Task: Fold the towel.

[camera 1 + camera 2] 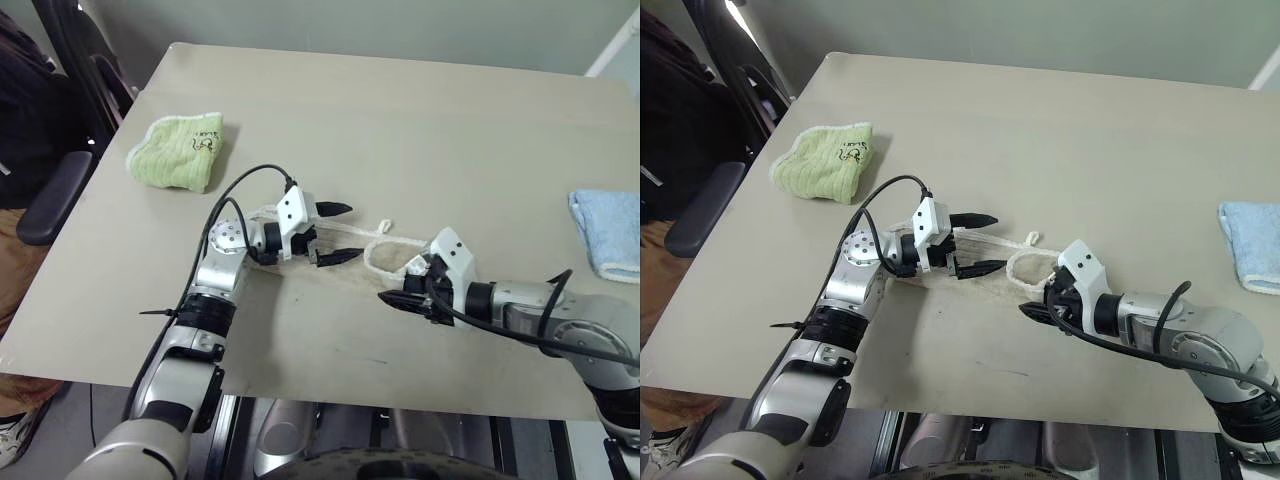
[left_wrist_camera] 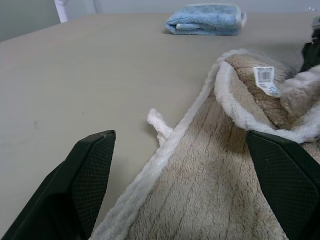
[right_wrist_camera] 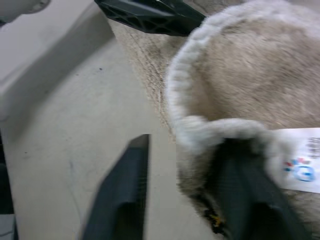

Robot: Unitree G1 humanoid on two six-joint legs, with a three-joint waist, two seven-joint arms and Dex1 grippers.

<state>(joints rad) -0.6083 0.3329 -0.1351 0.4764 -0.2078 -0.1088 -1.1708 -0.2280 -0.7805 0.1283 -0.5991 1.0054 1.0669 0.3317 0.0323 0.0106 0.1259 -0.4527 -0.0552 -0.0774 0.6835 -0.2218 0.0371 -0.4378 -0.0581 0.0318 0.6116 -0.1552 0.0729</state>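
Observation:
The towel (image 1: 350, 268), beige with a white stitched edge, lies crumpled on the table (image 1: 400, 120) near its front edge. Its small white loop (image 2: 160, 125) sticks out at one side, and a white printed tag (image 2: 264, 77) shows on a folded-up corner. My left gripper (image 1: 348, 232) is open, pointing right, with its fingers spread over the towel's left part. My right gripper (image 1: 400, 285) is at the towel's right end, open. The raised white rim (image 3: 200, 132) of the towel lies over one finger (image 3: 250, 200), and the other finger (image 3: 120, 195) is over bare table.
A folded lime-green towel (image 1: 180, 150) lies at the table's back left. A folded light-blue towel (image 1: 608, 232) sits at the right edge. A dark chair armrest (image 1: 55, 195) stands close beside the table's left side. The table's front edge runs just below both arms.

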